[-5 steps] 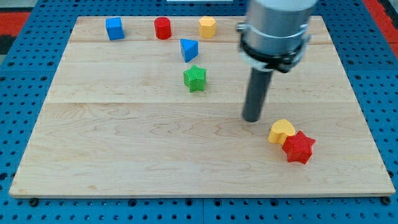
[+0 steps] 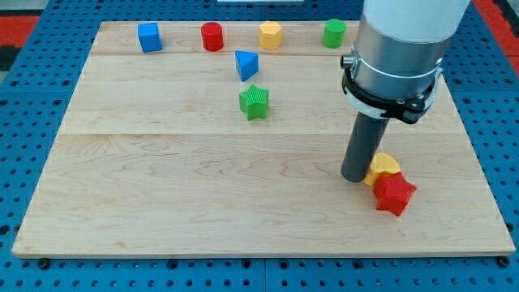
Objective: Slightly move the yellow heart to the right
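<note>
The yellow heart point(image 2: 384, 167) lies on the wooden board point(image 2: 162, 186) at the lower right, partly hidden behind the rod. A red star point(image 2: 395, 194) touches its lower right side. My tip point(image 2: 354, 177) rests on the board right against the heart's left side. The wide grey arm body above it covers the board's upper right part.
Along the view's top stand a blue cube point(image 2: 148, 37), a red cylinder point(image 2: 212, 36), a yellow hexagonal block point(image 2: 270, 35) and a green cylinder point(image 2: 333, 32). A blue triangle point(image 2: 246, 64) and a green star point(image 2: 255, 101) lie near the middle.
My tip has moved right and down, from apart from the heart to its left side. The heart and red star have shifted a little to the right. The green cylinder now shows.
</note>
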Action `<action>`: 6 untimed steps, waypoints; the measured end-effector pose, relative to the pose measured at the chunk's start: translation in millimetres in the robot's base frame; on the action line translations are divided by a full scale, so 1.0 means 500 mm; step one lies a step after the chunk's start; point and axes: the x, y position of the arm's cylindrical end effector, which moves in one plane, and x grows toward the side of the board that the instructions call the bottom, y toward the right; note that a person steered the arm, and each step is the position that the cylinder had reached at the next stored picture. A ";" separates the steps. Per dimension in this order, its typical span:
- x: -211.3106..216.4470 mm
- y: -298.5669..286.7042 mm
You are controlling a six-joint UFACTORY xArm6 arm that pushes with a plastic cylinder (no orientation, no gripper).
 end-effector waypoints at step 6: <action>-0.055 0.075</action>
